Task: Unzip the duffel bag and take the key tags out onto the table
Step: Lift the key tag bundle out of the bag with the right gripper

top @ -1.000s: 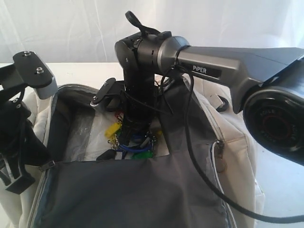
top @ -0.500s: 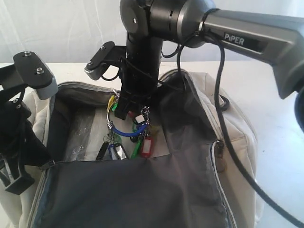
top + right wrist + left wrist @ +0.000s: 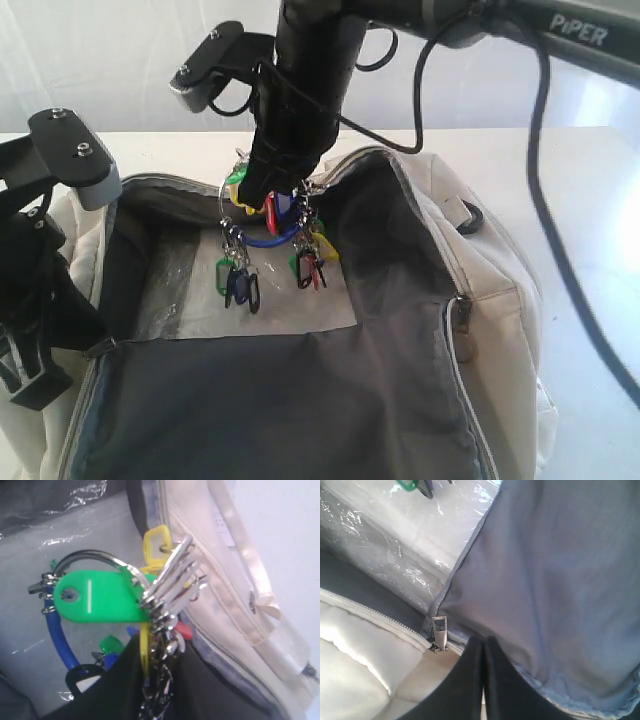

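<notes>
**newbie_arm:** where's the bunch of coloured plastic key tags [image 3: 268, 240] on metal rings right now?

**zipfan:** upper middle of the frame, dangling over the open beige fabric duffel bag [image 3: 500, 330]. Right jaws are clamped on the rings. Left jaws are fully closed, just beside the grey zipper pull [image 3: 438, 632] at lower left. The bag sits on the white desk [image 3: 600, 230].
</notes>
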Controlling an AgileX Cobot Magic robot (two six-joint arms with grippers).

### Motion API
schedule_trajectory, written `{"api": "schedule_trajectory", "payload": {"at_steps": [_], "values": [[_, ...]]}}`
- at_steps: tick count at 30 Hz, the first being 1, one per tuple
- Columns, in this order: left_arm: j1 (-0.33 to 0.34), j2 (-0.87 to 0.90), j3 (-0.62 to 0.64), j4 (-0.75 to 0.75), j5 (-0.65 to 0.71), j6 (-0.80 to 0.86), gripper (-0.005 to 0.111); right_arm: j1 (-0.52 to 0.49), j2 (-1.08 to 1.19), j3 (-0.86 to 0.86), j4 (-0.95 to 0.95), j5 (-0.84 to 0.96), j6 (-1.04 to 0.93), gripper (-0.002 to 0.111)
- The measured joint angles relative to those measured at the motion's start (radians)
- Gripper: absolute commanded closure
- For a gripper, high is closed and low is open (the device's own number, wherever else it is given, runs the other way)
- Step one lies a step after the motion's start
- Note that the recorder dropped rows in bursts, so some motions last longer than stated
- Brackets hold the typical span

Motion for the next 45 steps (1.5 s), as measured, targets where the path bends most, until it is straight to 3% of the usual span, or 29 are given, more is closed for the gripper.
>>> {"api": "schedule_trajectory", "payload": {"at_steps": [11,29,34,40,45], "values": [[0.000,0.000,0.000,0.000,0.000,0.004,0.107,0.000,-0.142,0.000,0.000,-0.031,0.002,0.108],[0.000,0.000,0.000,0.000,0.000,0.004,0.107,0.000,-0.153,0.022,-0.003,-0.007,0.006,0.108],[0.000,0.000,0.000,0.000,0.000,0.004,0.107,0.000,-0.167,0.024,-0.099,0.002,0.064,0.108],[0.000,0.000,0.000,0.000,0.000,0.004,0.107,-0.058,-0.231,0.024,-0.166,0.049,0.102,0.108],[0.000,0.000,0.000,0.000,0.000,0.004,0.107,-0.170,-0.313,0.024,-0.177,0.055,0.157,0.108]]}}
